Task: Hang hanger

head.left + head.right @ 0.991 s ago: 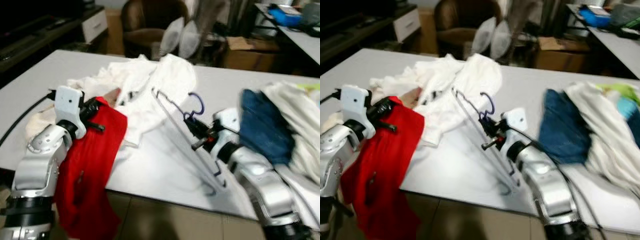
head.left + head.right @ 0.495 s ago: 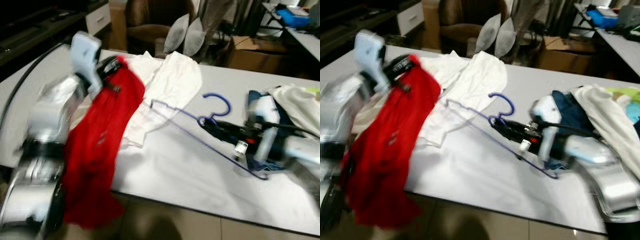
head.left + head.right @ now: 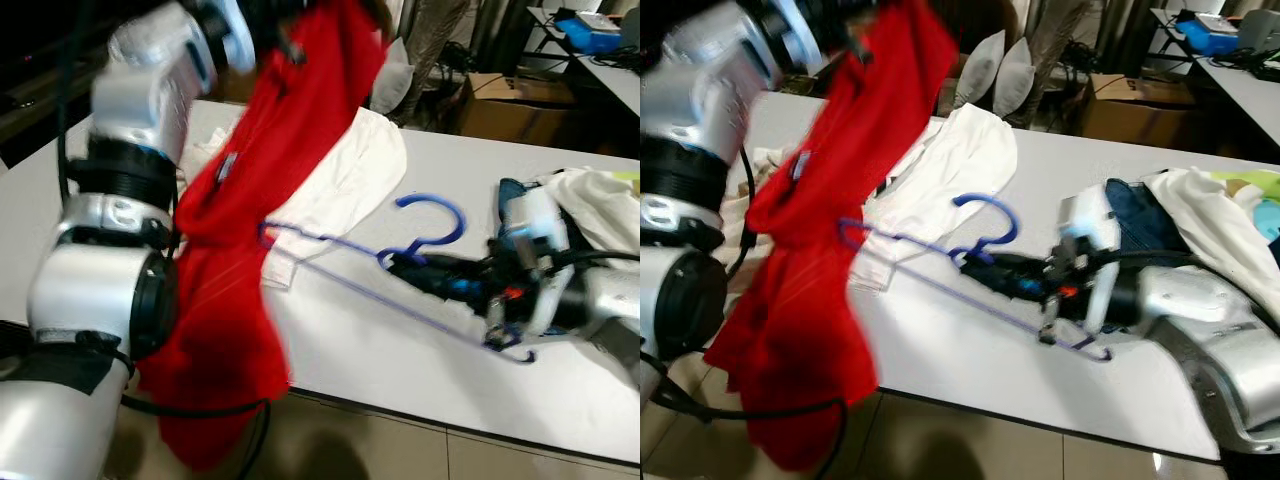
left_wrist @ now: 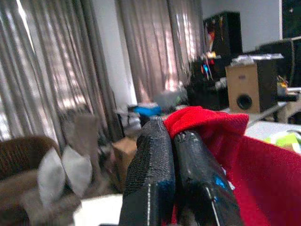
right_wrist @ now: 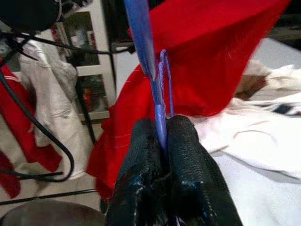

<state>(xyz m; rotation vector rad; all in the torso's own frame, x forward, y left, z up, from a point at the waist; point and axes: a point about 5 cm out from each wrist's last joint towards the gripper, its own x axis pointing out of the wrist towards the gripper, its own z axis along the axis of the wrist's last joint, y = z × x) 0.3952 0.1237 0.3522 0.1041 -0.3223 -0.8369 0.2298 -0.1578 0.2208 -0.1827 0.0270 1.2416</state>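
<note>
Left gripper is raised high at 11 o'clock of the head view, fingers pressed together on the top edge of a red garment, which hangs down past the near edge of the white table. Right gripper is held low over the table at 3 o'clock, fingers pinched tight on the neck of a blue wire hanger. The hanger is held tilted above the tabletop, hook pointing up toward 12 o'clock, its far shoulder reaching to 9 o'clock and passing in front of the red cloth. A white garment pile lies on the table behind the red cloth at 11 o'clock. Dark blue cloth and more white clothing are piled at 3 o'clock, just behind the right arm. A brown armchair with pale cushions and a cardboard box are seen beyond the table at 12 o'clock.
</note>
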